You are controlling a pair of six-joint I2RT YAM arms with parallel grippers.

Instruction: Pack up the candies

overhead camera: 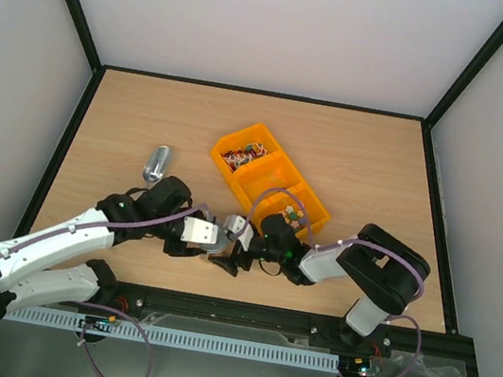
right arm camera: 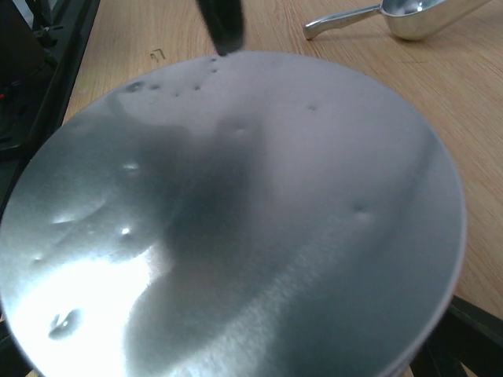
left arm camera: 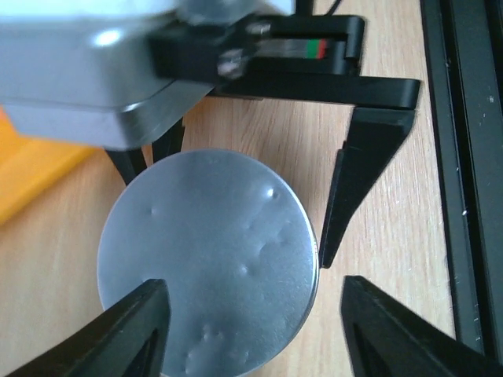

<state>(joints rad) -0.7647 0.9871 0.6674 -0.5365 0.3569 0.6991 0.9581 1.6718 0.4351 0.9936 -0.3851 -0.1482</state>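
Observation:
The candies (overhead camera: 242,156), tiny red and white wrapped sweets, lie in the far compartment of the orange tray (overhead camera: 250,185). A round silver tin (left arm camera: 208,259) with a dented lid stands on the table near the front edge (overhead camera: 222,244). My right gripper (overhead camera: 242,247) straddles the tin, its black fingers (left arm camera: 357,169) against the rim. My left gripper (left arm camera: 255,287) is open around the tin from the opposite side, its right finger apart from the rim. The tin lid (right arm camera: 228,220) fills the right wrist view and hides that gripper's fingers.
Chunkier pastel multicoloured pieces (overhead camera: 295,216) lie in the tray's near compartment. A silver scoop (overhead camera: 157,164) lies left of the tray and shows in the right wrist view (right arm camera: 393,16). The black front rail (left arm camera: 464,157) runs close to the tin.

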